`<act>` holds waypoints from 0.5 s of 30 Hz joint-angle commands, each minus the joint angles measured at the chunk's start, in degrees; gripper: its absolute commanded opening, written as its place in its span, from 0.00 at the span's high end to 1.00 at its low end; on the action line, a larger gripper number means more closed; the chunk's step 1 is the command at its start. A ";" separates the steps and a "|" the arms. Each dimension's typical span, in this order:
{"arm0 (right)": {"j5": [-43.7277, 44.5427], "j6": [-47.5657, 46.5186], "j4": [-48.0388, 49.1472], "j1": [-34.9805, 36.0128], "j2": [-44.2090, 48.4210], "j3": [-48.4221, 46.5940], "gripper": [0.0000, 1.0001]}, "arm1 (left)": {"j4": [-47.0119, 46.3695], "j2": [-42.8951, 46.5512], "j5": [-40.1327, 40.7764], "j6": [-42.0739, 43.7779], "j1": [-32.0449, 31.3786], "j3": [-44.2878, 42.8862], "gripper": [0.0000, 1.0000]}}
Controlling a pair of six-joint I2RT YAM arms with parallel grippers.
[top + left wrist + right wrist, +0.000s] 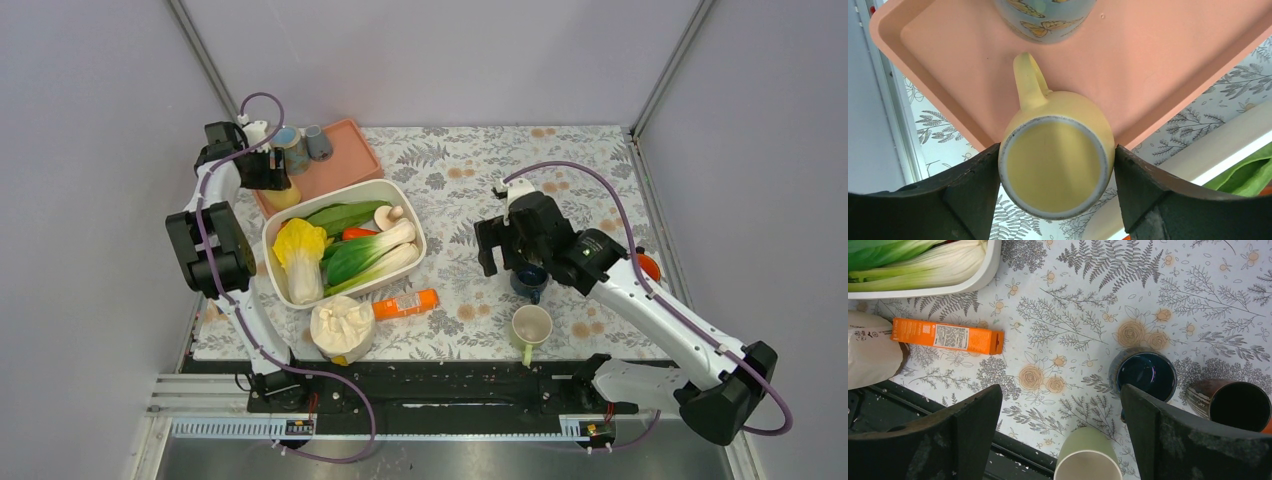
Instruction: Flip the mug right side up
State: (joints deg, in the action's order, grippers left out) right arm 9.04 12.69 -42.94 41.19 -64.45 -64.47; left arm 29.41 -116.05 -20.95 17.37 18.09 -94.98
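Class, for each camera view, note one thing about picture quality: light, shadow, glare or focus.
Top external view: soft, even light, faint shadows, the tablecloth print sharp. Left wrist view: the yellow mug is crisp, the dark fingers beside it lose detail. Right wrist view: a faint sheen inside the dark blue mug; the right fingers are nearly black.

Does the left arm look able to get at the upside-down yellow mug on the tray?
Likely yes: the left gripper straddles the mug, fingers against both its sides, handle pointing away; the patterned cup behind stands clear.
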 commanded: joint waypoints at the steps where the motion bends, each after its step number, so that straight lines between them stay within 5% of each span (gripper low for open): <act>1: -2.20 0.22 4.05 -0.32 -0.34 0.42 0.03 | -1.49 3.72 -5.71 -3.72 0.02 -1.56 1.00; 15: -6.83 0.13 10.10 -0.29 -3.90 0.75 0.03 | -2.59 4.83 -4.44 -9.87 -3.32 -3.49 1.00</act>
State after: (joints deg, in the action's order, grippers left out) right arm 4.01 12.75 -36.86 41.19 -67.96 -63.61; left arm 29.12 -114.52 -23.16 10.72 15.31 -95.11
